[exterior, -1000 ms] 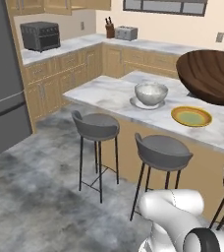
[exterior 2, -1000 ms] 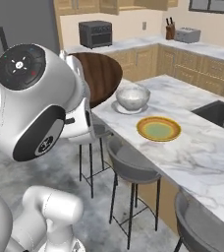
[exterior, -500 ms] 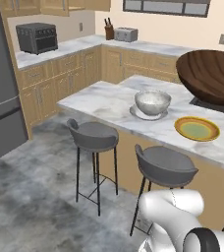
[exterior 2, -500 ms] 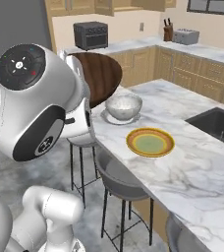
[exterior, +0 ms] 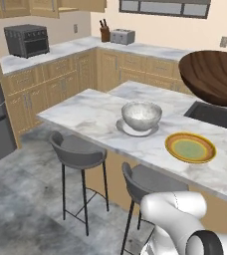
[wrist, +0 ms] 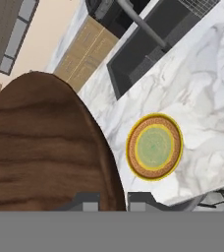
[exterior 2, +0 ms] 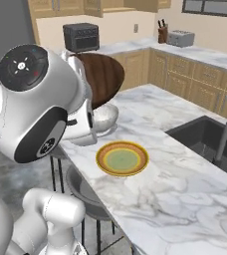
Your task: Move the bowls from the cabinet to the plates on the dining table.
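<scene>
Wooden bowl [exterior: 212, 75] hangs high at two o'clock in the left base view, above the dining table [exterior: 90, 110], where the marbled bowl [exterior: 141, 115] sits on its pale plate [exterior: 127, 129] beside the yellow plate [exterior: 190, 147]. Right base view: the arm's white bulk looms at nine o'clock, bowl behind it. Hand view: gripper [wrist: 113, 201] clenched on the wooden bowl's rim at six o'clock, yellow plate at three o'clock.

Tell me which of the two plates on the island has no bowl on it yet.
The yellowish plate with the greenish centre is bare. The pale grey plate beside it already carries the marbled stone bowl.
</scene>
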Available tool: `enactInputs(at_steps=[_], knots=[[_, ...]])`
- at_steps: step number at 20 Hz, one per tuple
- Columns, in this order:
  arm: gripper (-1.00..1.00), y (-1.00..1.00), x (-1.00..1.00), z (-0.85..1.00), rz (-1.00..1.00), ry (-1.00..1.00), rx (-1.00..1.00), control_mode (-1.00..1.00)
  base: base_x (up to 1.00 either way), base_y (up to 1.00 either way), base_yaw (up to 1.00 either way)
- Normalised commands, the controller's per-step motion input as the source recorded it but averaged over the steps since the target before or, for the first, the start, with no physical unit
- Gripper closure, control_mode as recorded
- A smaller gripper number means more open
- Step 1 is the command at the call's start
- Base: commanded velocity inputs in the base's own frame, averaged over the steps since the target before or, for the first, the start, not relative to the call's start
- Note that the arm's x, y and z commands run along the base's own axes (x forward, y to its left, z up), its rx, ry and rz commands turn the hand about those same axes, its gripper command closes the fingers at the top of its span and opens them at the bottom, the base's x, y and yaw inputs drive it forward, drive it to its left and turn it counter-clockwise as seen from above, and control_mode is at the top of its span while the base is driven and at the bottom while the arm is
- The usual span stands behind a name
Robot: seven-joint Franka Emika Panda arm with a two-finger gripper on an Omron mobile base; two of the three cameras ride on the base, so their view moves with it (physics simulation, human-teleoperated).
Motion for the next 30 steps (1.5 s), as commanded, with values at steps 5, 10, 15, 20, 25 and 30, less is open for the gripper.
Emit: enactInputs(at_steps=[5,10,15,20,25,30], knots=[[1.0,0.0,0.0,0.0,0.0,0.0,0.0,1.0,0.62,-0.15,0.0],[1.0,0.0,0.0,0.0,0.0,0.0,0.0,1.0,0.62,0.0,0.0],[1.0,0.0,0.0,0.0,0.0,0.0,0.0,1.0,0.47,-0.02,-0.07],[1.0,0.0,0.0,0.0,0.0,0.0,0.0,1.0,0.25,0.0,-0.17],[1.0,0.0,0.0,0.0,0.0,0.0,0.0,1.0,0.05,0.01,-0.25],[1.0,0.0,0.0,0.0,0.0,0.0,0.0,1.0,0.26,0.17,-0.18]])
